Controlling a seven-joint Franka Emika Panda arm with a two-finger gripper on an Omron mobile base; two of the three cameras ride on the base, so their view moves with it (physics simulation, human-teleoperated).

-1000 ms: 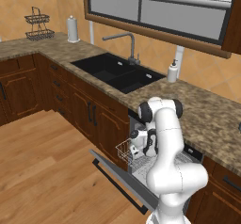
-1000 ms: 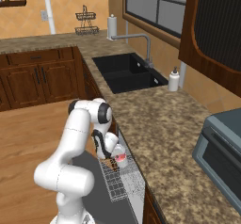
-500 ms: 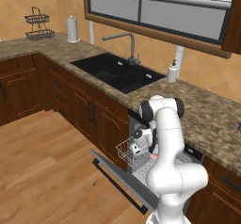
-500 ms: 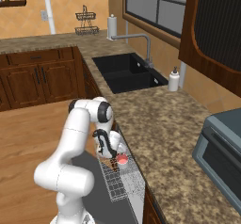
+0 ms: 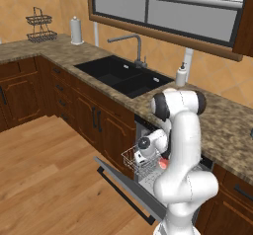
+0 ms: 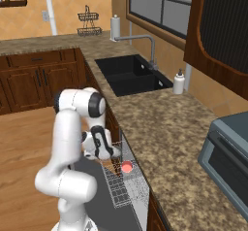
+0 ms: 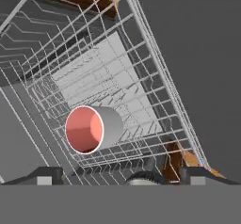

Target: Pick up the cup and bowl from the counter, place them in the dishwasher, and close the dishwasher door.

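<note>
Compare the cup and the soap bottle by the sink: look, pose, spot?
The cup is short and squat, with a red inside; the soap bottle is taller, narrow-necked and white with a dark pump top. The cup stands upright, mouth up; the bottle stands upright too. The cup rests in the dishwasher's wire rack below the open hand; the bottle sits on the counter. Both have white outsides.

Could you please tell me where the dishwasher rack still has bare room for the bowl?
In the hand view the cup stands upright near the wire rack's lower edge. The pale rack floor beyond it, toward the far corner, is bare. It is crowded beside the cup, where the open claw hovers.
</note>
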